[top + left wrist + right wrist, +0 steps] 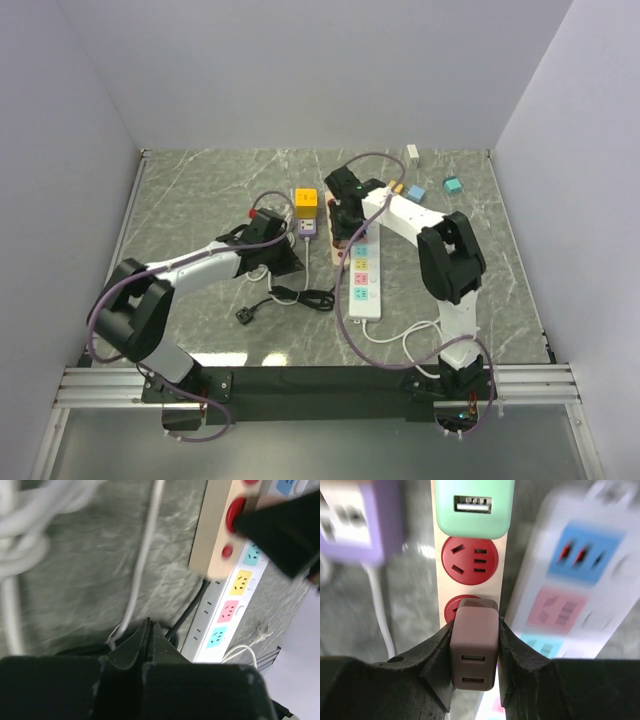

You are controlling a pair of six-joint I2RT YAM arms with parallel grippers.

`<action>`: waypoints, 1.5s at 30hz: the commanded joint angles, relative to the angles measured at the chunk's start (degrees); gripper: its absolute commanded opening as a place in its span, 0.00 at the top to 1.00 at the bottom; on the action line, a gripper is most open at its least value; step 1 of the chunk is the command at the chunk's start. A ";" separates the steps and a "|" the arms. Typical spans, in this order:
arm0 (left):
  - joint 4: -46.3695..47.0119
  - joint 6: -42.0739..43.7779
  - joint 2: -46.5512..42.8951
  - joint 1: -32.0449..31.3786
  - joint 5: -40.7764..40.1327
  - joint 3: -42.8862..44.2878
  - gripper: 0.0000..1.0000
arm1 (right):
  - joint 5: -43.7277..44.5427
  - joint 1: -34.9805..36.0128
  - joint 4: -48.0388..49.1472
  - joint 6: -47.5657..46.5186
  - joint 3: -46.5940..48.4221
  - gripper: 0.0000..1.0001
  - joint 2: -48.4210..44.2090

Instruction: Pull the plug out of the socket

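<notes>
A mauve USB plug (474, 652) sits over the lower red socket (452, 609) of a beige socket strip (438, 550); its prongs are hidden. My right gripper (474, 645) is shut on the plug, one finger on each side. In the top view the right gripper (345, 218) hovers over the strip's middle. My left gripper (148, 625) is shut and empty, low over the table beside a thin white cable (142, 560), left of the beige strip (215, 540). It also shows in the top view (287, 262).
A green USB adapter (474, 505) sits in the strip above a free red socket (470, 560). A white power strip with coloured sockets (366, 280) lies to the right. A purple adapter (307, 227), yellow cube (306, 201), black plug (246, 314) and small blocks (452, 185) lie around.
</notes>
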 commanded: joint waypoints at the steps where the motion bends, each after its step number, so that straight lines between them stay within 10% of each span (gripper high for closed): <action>1: 3.26 0.18 3.47 -2.05 1.70 5.32 1.00 | -1.69 0.18 -1.64 -1.28 -5.28 1.00 -7.24; 18: 14.95 -2.81 20.70 -4.69 5.12 16.58 1.00 | -7.31 5.80 3.28 1.54 -23.13 1.00 -15.69; 45: 3.88 0.79 34.41 -6.71 1.34 9.37 1.00 | -2.21 2.74 -1.65 8.48 -8.10 1.00 -19.81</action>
